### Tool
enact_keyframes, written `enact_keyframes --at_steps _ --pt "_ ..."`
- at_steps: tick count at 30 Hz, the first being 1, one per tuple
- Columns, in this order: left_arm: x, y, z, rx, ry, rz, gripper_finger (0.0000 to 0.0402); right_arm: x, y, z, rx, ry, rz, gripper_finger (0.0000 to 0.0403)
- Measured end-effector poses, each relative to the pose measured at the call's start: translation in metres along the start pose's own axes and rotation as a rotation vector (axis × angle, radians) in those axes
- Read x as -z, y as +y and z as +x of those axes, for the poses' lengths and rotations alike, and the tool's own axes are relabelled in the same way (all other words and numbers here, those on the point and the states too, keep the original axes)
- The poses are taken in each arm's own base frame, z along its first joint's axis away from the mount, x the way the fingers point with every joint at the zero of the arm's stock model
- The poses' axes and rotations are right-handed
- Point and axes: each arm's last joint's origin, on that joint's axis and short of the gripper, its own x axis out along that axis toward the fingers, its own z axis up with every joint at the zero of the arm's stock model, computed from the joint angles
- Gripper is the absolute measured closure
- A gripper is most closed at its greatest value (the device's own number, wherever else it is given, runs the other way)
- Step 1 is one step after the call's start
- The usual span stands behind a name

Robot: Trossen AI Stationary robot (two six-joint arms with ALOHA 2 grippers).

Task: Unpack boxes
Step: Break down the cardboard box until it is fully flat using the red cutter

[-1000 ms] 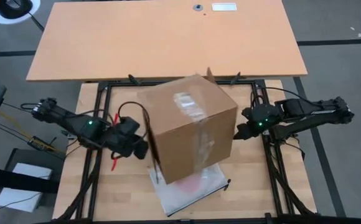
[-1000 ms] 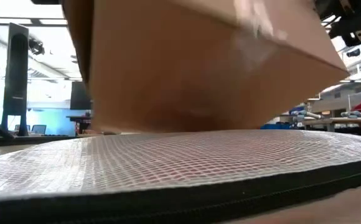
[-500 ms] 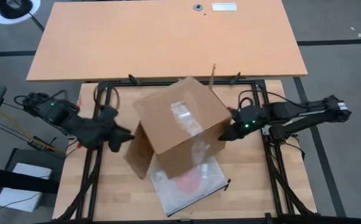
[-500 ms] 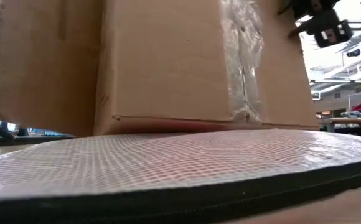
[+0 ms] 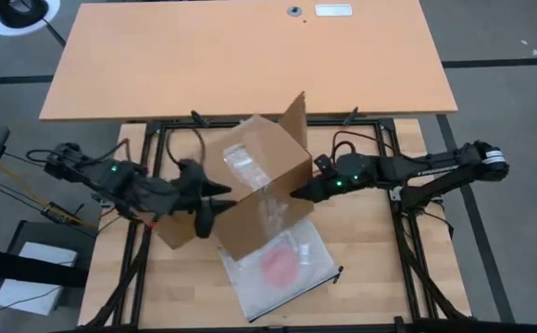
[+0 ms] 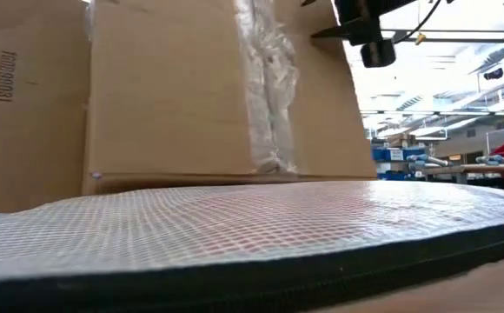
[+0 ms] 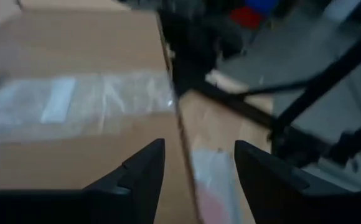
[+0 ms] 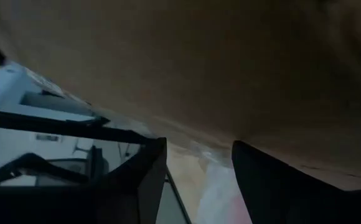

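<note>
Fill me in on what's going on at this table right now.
Two robot arms are working a taped cardboard box from both sides. The left gripper sits open at the box's left side; the right gripper is open against its right side. The box stands tipped, one flap up, partly over a clear bag with something red inside.

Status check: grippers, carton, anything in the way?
Left gripper open beside carton. Right gripper open at its other side. Carton tipped over, resting partly on plastic bag.
</note>
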Motion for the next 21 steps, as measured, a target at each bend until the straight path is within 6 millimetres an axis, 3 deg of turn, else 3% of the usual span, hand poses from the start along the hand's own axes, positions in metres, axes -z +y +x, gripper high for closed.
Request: enact_keyframes --at_steps 6,11,17,21 --pt "0.017 -0.002 0.022 -0.073 0.114 0.195 0.0198 -0.004 -0.002 0.000 0.008 -0.021 -0.023 0.0216" --pt "0.027 0.008 0.031 -0.244 0.178 0.348 0.0198 -0.005 0.000 0.000 -0.010 -0.031 -0.029 0.0216" --pt "0.007 0.025 0.021 -0.472 0.098 0.400 0.0198 -0.002 0.003 0.000 -0.032 -0.026 -0.043 0.0218" --pt "-0.003 0.040 0.017 -0.562 0.143 0.468 0.0198 -0.002 0.010 -0.001 -0.105 -0.026 -0.088 0.0219"
